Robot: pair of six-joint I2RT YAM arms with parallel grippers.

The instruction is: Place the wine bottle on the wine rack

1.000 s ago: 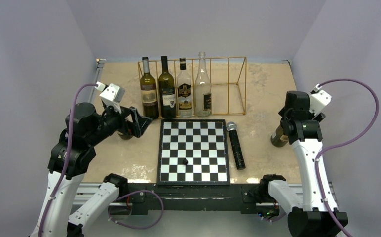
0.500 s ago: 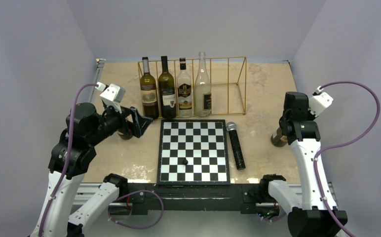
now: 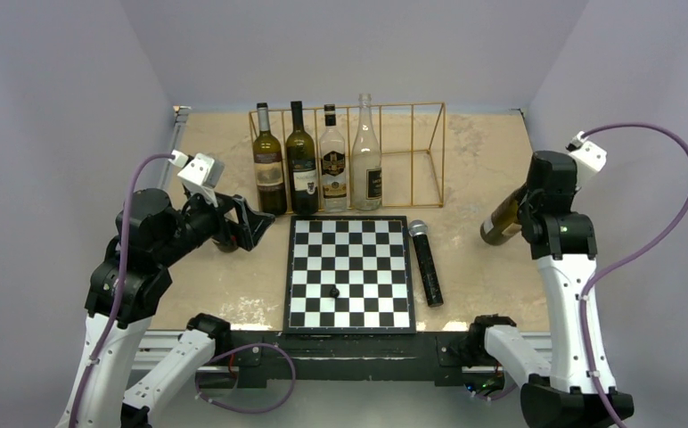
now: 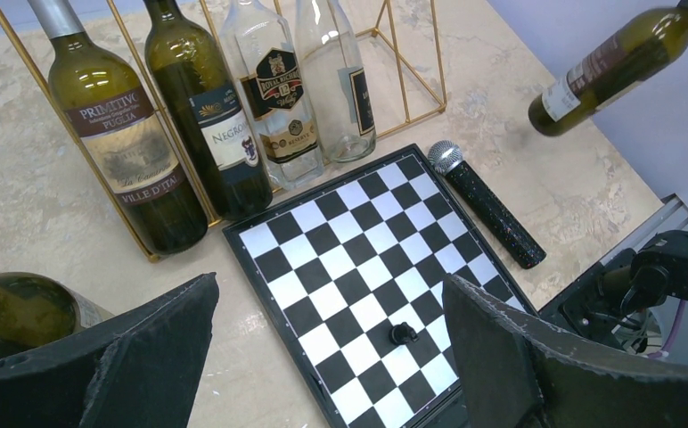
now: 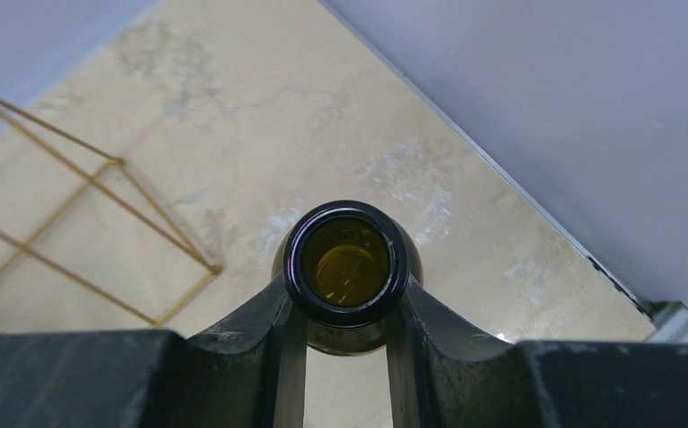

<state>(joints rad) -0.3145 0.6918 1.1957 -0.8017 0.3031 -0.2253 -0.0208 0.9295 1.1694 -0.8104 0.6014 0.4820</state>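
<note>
- My right hand (image 5: 345, 308) is clamped on the neck of the wine bottle (image 3: 502, 224)
- The bottle hangs off the counter (image 3: 483, 143), tilted base-down, well apart from the wine rack (image 3: 443, 156)
- My left hand (image 4: 331, 352) stands wide apart and holds nothing
- The rack holds four bottles at its left end and none at its right end
- Step judged: transport, bottle not yet racked
- Next move calls for righting the bottle, clearing the top rail, then lowering it beside the clear bottle (image 3: 366, 160) without clipping the wire
</note>
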